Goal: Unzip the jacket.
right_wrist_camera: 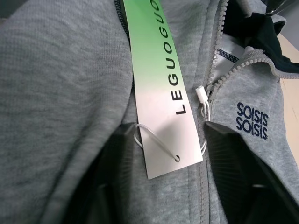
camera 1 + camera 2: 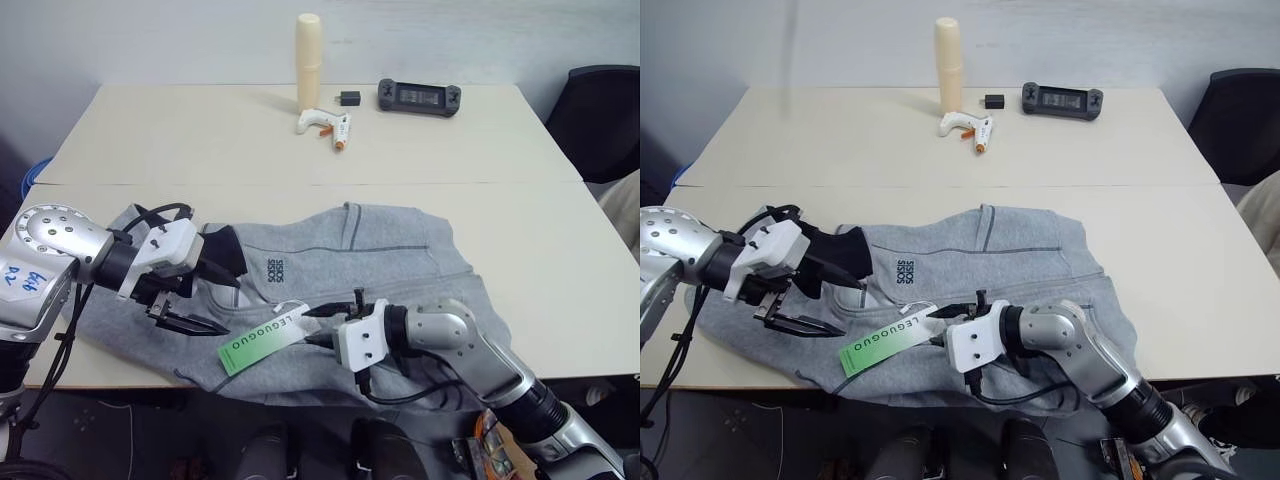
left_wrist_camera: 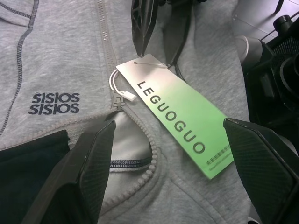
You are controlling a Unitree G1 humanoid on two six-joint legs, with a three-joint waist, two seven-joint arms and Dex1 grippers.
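Head views: grey jacket [image 2: 380, 260] lies flat on the near edge of the table [image 2: 300, 150], collar toward the left gripper [image 2: 205, 300], zip partly parted at the top, navy lining showing there. Left gripper's jaws stand wide apart, holding nothing, upper finger over the collar, lower finger just short of the hang tag [image 2: 262, 340]. Right gripper [image 2: 318, 325] points at the tag's white end, jaws parted a little, fingertips just beside the tag; whether they pinch anything, cannot tell. At the table's far side, well apart from both: cream bottle [image 2: 309, 62], white glue gun [image 2: 325, 124], black controller [image 2: 420, 97]. Left wrist view: zip pull [image 3: 117, 100] and green-white tag sit between the two wide-open fingers [image 3: 79, 172], untouched; chest logo [image 3: 53, 102] just beside the pull; right gripper's tips at the tag's string hole. Right wrist view: tag's white end and string loop lie between its parted fingers [image 1: 233, 158], zip pull [image 1: 202, 95] just ahead of them.
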